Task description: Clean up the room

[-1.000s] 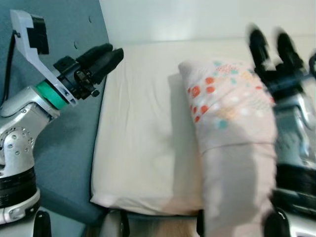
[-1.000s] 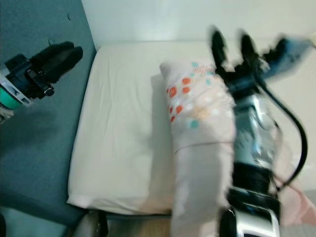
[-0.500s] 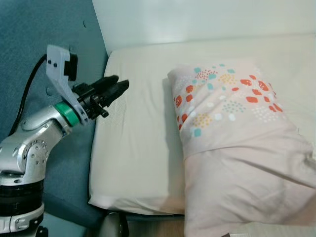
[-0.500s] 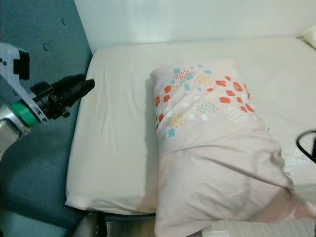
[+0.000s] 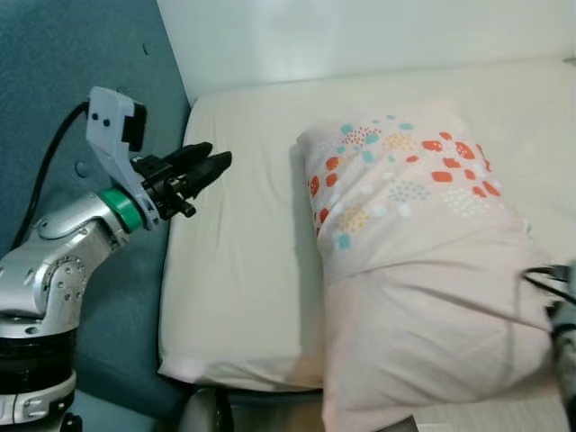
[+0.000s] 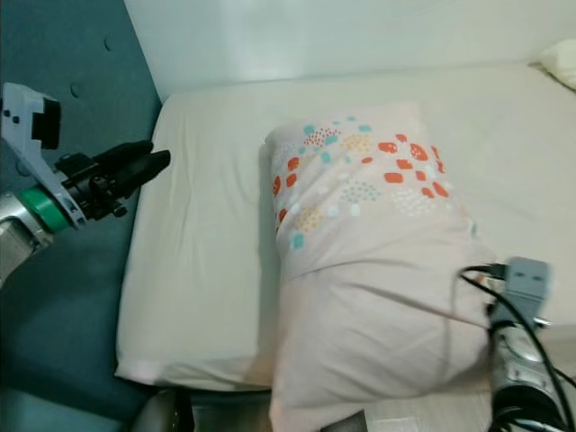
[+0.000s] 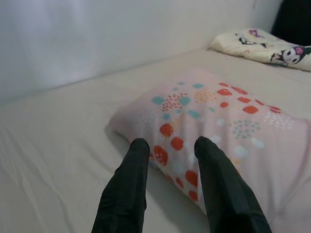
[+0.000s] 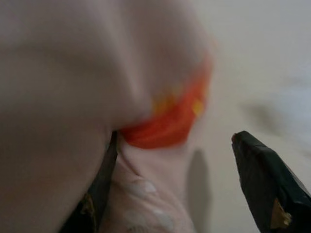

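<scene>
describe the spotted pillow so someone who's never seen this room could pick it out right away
Start at the cream mattress against the white wall. The pillow lies across its middle, pale pink. Orange, teal and yellow dots on its far half set it apart from the cartoon-print pillow in the far corner.

There are two pillows. One big pink pillow [image 5: 414,270] with red and blue dots lies on the bed, right in front of the left gripper [image 7: 169,145]. One small pillow [image 7: 262,46] with a cartoon face lies far past that gripper, well apart from the big one. There is one bed [image 5: 243,270]. There are two grippers, and the right gripper [image 8: 175,189] sits up against the pink pillow.
</scene>
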Controlling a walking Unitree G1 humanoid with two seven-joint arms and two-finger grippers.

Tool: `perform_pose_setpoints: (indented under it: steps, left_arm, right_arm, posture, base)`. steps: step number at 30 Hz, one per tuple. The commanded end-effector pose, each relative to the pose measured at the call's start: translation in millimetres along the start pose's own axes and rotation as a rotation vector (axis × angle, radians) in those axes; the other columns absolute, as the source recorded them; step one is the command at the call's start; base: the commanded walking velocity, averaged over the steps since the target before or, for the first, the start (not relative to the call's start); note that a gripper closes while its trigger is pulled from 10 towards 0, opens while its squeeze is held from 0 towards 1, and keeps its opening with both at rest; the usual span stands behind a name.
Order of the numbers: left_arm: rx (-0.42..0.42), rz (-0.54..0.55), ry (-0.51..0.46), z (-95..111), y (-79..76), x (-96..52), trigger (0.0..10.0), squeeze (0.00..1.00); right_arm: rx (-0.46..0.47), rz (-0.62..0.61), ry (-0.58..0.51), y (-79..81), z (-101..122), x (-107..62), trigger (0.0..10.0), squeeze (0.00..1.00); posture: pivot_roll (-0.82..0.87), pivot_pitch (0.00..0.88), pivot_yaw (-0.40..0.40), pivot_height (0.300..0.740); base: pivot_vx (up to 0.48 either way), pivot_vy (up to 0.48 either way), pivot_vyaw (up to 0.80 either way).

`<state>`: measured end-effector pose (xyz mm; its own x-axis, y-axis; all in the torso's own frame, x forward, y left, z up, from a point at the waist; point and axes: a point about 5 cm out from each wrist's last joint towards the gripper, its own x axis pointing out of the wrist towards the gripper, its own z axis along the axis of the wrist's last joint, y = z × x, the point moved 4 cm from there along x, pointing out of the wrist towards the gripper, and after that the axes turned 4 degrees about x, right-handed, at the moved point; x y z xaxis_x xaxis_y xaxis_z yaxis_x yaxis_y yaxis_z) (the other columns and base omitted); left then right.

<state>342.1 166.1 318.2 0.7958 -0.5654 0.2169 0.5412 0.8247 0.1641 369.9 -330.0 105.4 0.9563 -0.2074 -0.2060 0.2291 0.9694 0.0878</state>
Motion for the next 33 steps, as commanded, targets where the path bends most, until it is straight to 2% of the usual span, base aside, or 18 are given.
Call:
perform_pose_setpoints:
  steps: [1, 2, 5, 6, 8, 9, 10, 13, 15, 16, 17, 19, 21, 22, 23, 27, 29, 33]
  left_arm:
    - [0.023, 0.001, -0.006, 5.5, 0.6, -6.6, 10.0, 0.0]
    - [0.023, 0.001, -0.006, 5.5, 0.6, -6.6, 10.0, 0.0]
    - [0.034, 0.003, -0.039, 17.6, 3.8, -7.3, 10.0, 0.0]
    - [0.034, 0.003, -0.039, 17.6, 3.8, -7.3, 10.0, 0.0]
    - [0.045, -0.007, -0.076, 30.6, 4.4, -5.1, 10.0, 0.0]
    - [0.045, -0.007, -0.076, 30.6, 4.4, -5.1, 10.0, 0.0]
    - [0.057, -0.017, -0.102, 39.3, 3.9, -3.4, 10.0, 0.0]
    - [0.071, -0.037, -0.171, 61.7, 4.5, 0.2, 10.0, 0.0]
    - [0.076, -0.042, -0.204, 72.9, 6.8, 1.2, 10.0, 0.0]
    - [0.078, -0.044, -0.215, 76.9, 7.9, 1.5, 10.0, 0.0]
    - [0.078, -0.044, -0.215, 76.9, 7.9, 1.5, 10.0, 0.0]
    - [0.095, -0.061, -0.274, 97.0, 8.7, 1.3, 10.0, 0.0]
    - [0.103, -0.082, -0.339, 118.6, 8.2, -0.6, 10.0, 0.0]
    - [0.103, -0.082, -0.339, 118.6, 8.2, -0.6, 10.0, 0.0]
    - [0.105, -0.09, -0.395, 138.1, 9.9, -3.3, 10.0, 0.0]
    - [0.121, -0.086, -0.416, 146.9, 11.5, -5.1, 10.0, 0.0]
    - [0.151, -0.087, -0.414, 150.4, 11.6, -7.9, 10.0, 0.0]
    - [0.153, -0.098, -0.365, 137.3, 7.4, -5.5, 10.0, 0.0]
  right_arm:
    - [0.014, 0.243, 0.059, 58.9, -18.4, 4.5, 10.0, 0.0]
    - [0.014, 0.243, 0.059, 58.9, -18.4, 4.5, 10.0, 0.0]
    - [0.031, 0.473, -0.068, 112.7, 11.0, 5.8, 10.0, 0.0]
    - [0.031, 0.473, -0.068, 112.7, 11.0, 5.8, 10.0, 0.0]
    - [0.045, 0.668, -0.214, 160.7, 52.7, 0.1, 10.0, 0.0]
    - [0.045, 0.668, -0.214, 160.7, 52.7, 0.1, 10.0, 0.0]
    - [0.037, 0.786, -0.296, 191.0, 77.9, -8.2, 10.0, 0.0]
    - [-0.001, 1.066, -0.473, 262.9, 132.9, -43.5, 10.0, 0.0]
    - [-0.032, 1.212, -0.536, 295.1, 150.3, -68.0, 10.0, 0.0]
    - [-0.045, 1.263, -0.555, 305.6, 154.6, -77.5, 10.0, 0.0]
    - [-0.045, 1.263, -0.555, 305.6, 154.6, -77.5, 10.0, 0.0]
    - [-0.068, 1.439, -0.579, 335.5, 156.5, -110.8, 10.0, 0.0]
    - [-0.092, 1.584, -0.575, 353.6, 149.2, -137.8, 10.0, 0.0]
    - [-0.092, 1.584, -0.575, 353.6, 149.2, -137.8, 10.0, 0.0]
    - [-0.112, 1.679, -0.564, 362.7, 139.5, -156.8, 10.0, 0.0]
    - [-0.114, 1.716, -0.571, 363.9, 137.2, -167.1, 10.0, 0.0]
    - [-0.058, 1.73, -0.619, 351.4, 152.7, -178.0, 10.0, 0.0]
    - [-0.011, 1.637, -0.667, 334.2, 166.5, -170.7, 10.0, 0.0]
  posture:
    - [0.01, 0.144, 0.146, 0.596]
    - [0.01, 0.144, 0.146, 0.596]
    - [0.0, 0.144, 0.147, 0.596]
    - [0.0, 0.144, 0.147, 0.596]
    - [0.0, 0.14, 0.148, 0.596]
    - [0.0, 0.14, 0.148, 0.596]
    - [0.0, 0.14, 0.147, 0.596]
    - [-0.01, 0.134, 0.145, 0.596]
    - [-0.01, 0.135, 0.145, 0.596]
    - [-0.01, 0.135, 0.145, 0.596]
    - [-0.01, 0.135, 0.145, 0.596]
    - [-0.02, 0.135, 0.143, 0.596]
    - [-0.02, 0.136, 0.142, 0.596]
    - [-0.02, 0.136, 0.142, 0.596]
    - [-0.01, 0.136, 0.139, 0.596]
    - [-0.01, 0.137, 0.135, 0.596]
    - [-0.02, 0.141, 0.135, 0.596]
    - [-0.02, 0.141, 0.134, 0.596]
  base:
    - [0.0, 0.0, 0.0]
    - [0.0, 0.0, 0.0]
    - [0.0, 0.0, 0.0]
    - [0.0, 0.0, 0.0]
    - [0.0, 0.0, 0.0]
    - [0.0, 0.0, 0.0]
    - [0.0, 0.0, 0.0]
    - [0.0, 0.0, 0.0]
    - [0.0, 0.0, 0.0]
    - [0.0, 0.0, 0.0]
    - [0.0, 0.0, 0.0]
    - [0.0, 0.0, 0.0]
    - [0.0, 0.0, 0.0]
    - [0.0, 0.0, 0.0]
    - [0.0, 0.0, 0.0]
    - [0.0, 0.0, 0.0]
    - [0.0, 0.0, 0.0]
    - [0.0, 0.0, 0.0]
